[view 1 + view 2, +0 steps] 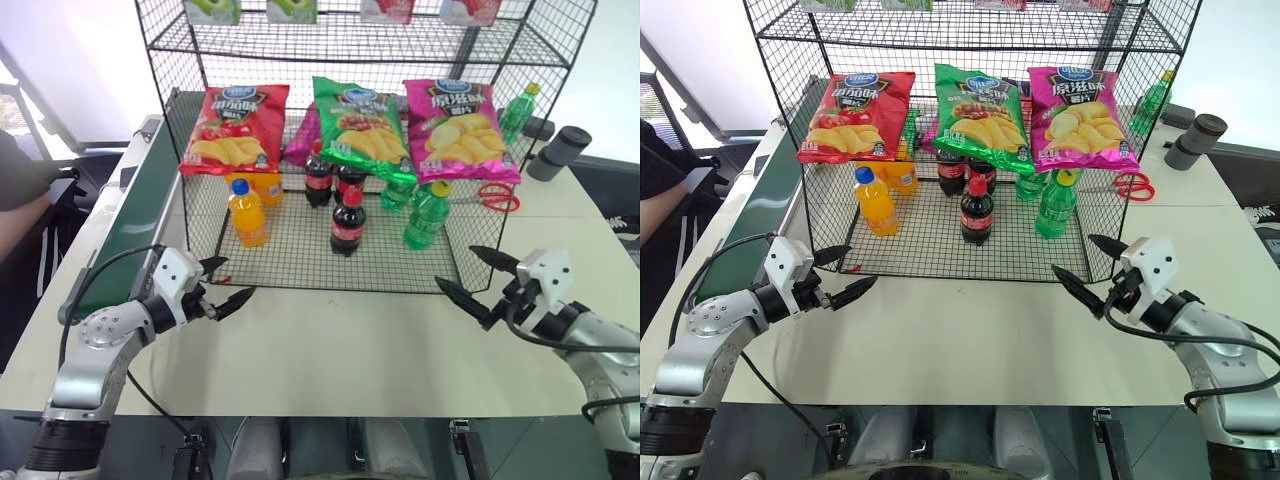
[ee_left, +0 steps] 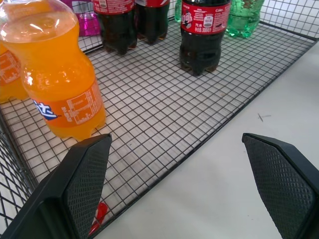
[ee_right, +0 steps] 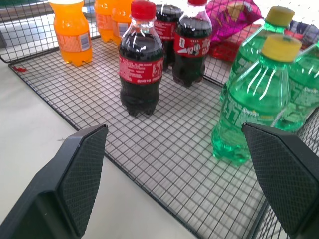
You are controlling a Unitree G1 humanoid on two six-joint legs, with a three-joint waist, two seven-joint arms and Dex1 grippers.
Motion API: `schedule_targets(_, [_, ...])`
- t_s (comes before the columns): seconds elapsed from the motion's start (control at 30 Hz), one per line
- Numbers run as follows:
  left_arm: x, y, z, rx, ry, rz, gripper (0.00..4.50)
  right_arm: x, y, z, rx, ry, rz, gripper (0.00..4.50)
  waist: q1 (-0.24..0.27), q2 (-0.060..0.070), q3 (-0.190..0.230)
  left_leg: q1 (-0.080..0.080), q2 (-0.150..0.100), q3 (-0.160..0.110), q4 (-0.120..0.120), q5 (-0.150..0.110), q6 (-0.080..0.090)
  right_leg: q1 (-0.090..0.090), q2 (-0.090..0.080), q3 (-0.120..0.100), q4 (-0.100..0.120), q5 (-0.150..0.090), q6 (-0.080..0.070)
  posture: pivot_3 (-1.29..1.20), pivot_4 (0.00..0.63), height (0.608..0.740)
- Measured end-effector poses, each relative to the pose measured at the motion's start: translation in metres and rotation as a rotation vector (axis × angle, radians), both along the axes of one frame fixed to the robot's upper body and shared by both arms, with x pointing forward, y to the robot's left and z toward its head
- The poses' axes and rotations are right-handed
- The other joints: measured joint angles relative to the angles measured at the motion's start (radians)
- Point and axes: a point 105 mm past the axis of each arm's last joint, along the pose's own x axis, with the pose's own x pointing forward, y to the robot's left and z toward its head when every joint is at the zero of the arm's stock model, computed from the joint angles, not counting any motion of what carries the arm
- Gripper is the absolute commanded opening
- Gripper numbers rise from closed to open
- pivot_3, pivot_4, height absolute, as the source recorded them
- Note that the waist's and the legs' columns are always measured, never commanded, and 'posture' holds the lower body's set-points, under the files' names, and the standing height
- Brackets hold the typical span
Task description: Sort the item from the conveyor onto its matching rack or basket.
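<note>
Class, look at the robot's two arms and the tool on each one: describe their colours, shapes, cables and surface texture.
Both arms are silver-grey metal with rounded joints and a white boxy wrist block. A black cable loops along each. The left tool and right tool each carry two black pointed fingers; the fingers have a fine cross-hatched grip texture on their pads.
</note>
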Motion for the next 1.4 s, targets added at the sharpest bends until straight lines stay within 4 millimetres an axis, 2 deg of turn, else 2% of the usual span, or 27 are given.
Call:
schedule_targets(0.53, [0.0038,-0.0011,0.0064,0.006,-0.027,0.012,4.50,0.0003,0.0014,-0.0063,-0.015,0.016,0.008,4.48,-0.001,0.000,0.000,0.000,0.000,0.000,0.000,0.000,0.000,0.000,0.000,0.000,0.000,0.000,0.000,0.00,0.150,0.740])
schedule_targets(1.4, [0.0005,0.0010,0.0057,-0.004,-0.023,0.059,4.50,0.0050,0.0079,-0.0072,-0.003,0.011,0.008,4.48,0.000,0.000,0.000,0.000,0.000,0.000,0.000,0.000,0.000,0.000,0.000,0.000,0.000,0.000,0.000,0.00,0.150,0.740])
